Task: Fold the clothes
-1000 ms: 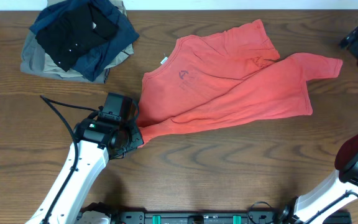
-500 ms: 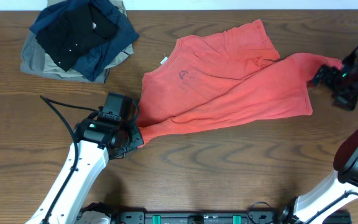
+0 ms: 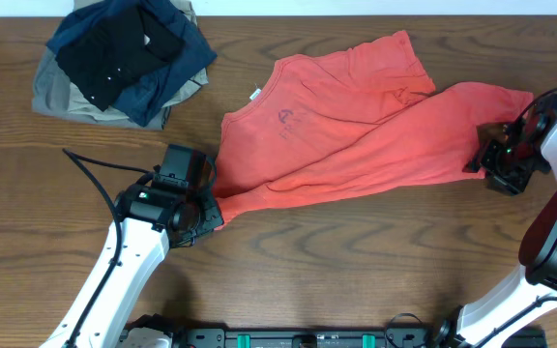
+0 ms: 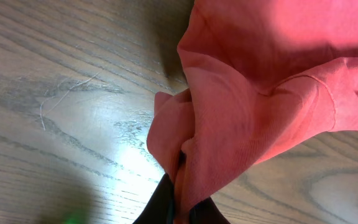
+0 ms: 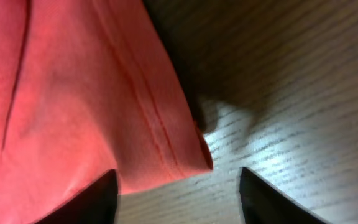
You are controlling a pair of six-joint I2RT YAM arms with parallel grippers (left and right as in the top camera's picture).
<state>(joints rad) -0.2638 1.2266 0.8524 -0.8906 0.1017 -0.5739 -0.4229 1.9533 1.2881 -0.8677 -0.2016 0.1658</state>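
Tabletop; T-shirt corner within right tool

The left arm reaches up from the near side and leans right. Its wrist is bent so that the left gripper points mostly down, jaws pinched tight on a bunched fold of the shirt. The right arm rises at the far right and curls back inward, with the right gripper held low, its two fingers standing apart.

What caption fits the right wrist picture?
Right pincer open around the red T-shirt's hemmed corner, over the wooden table.
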